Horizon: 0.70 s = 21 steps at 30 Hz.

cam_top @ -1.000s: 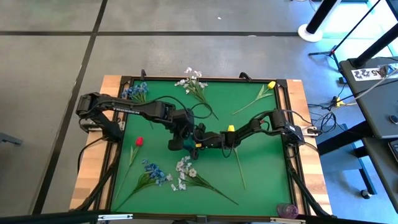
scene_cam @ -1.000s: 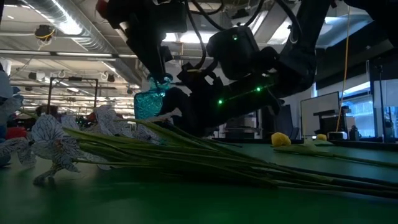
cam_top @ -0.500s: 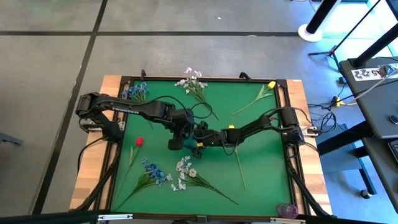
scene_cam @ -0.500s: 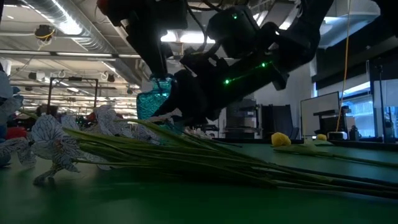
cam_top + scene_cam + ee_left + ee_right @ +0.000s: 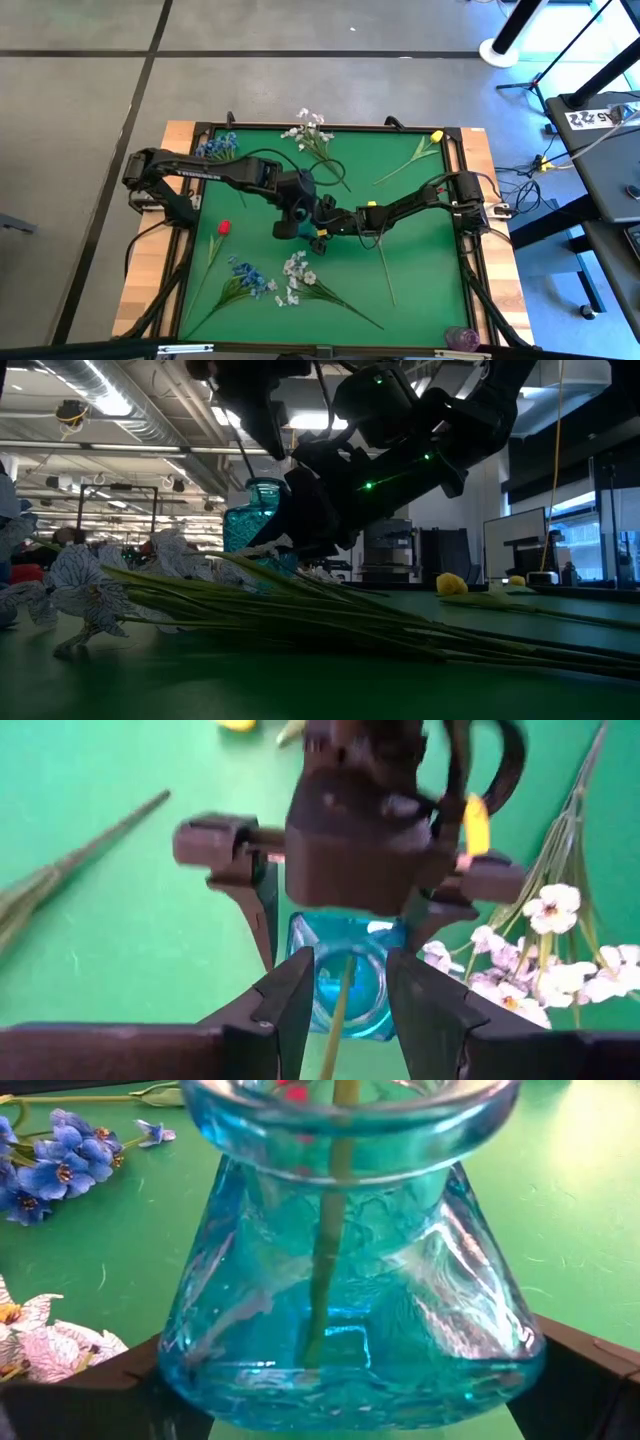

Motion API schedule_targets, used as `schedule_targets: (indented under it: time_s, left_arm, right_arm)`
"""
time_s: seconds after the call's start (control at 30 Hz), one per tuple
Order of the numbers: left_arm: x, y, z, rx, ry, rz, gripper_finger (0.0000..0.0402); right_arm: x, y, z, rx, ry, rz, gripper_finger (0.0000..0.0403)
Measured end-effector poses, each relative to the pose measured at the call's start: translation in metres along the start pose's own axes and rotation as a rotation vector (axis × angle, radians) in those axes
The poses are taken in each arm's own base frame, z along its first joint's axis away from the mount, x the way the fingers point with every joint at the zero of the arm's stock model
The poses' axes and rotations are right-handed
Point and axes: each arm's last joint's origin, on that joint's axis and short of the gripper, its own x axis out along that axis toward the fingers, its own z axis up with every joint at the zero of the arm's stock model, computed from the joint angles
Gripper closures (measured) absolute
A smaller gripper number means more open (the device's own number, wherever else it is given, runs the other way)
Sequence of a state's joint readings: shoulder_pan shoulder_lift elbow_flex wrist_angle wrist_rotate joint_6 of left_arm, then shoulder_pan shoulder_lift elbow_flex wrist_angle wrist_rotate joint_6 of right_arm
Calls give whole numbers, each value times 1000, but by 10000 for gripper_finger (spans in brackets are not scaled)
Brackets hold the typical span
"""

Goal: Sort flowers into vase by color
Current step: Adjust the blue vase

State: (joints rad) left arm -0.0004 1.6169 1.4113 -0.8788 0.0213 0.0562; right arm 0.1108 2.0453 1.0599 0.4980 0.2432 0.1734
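Note:
A teal glass vase [image 5: 284, 230] [image 5: 255, 525] sits mid-table between my two grippers. My right gripper [image 5: 303, 228] [image 5: 350, 1400] reaches in from the table's right and has its fingers wide apart around the vase [image 5: 350, 1280]. My left gripper [image 5: 300, 203] [image 5: 350, 965] hangs over the vase mouth [image 5: 345, 975], open. A thin green stem [image 5: 338, 1010] [image 5: 325, 1260] runs between its fingers without touching them and down into the vase. The flower head on that stem is hidden. In the low view, stems lying in front hide the vase's base. My right gripper holds the vase by its wide lower body [image 5: 190, 1360], pinched between the two fingers [image 5: 95, 1385], one on each side. The fingers come in slanting down from the table's right. The vase stands about upright in the hold. Whether its base is on the table I cannot tell.
Flowers lie around the green mat: a red tulip [image 5: 223, 227], blue sprays [image 5: 250, 275] [image 5: 218, 148], white sprays [image 5: 298, 270] [image 5: 310, 130], and yellow tulips [image 5: 370, 205] [image 5: 435, 135]. A small purple object [image 5: 462, 338] sits at the near right corner.
The vase has gone from tilted to about upright in my right gripper, and it shows a little higher in the low view. My left gripper has shifted a little toward the table's right and far edge above the vase mouth.

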Motion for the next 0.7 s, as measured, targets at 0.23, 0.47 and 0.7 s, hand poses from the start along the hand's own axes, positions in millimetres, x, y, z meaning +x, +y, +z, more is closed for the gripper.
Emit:
schedule_targets:
  time_s: [0.23, 0.47, 0.7]
  left_arm:
    - [-33, -2, 27, 15, -170, 13, 276]
    - [-75, 0, 47, 67, -331, -22, 276]
    - [-109, -10, 34, 91, -366, -58, 276]
  right_arm:
    - [-6, -1, 6, -4, 4, -35, 15]
    - [-28, -2, 30, -22, 2, -27, 15]
    - [-45, 0, 45, -60, 2, 18, 15]
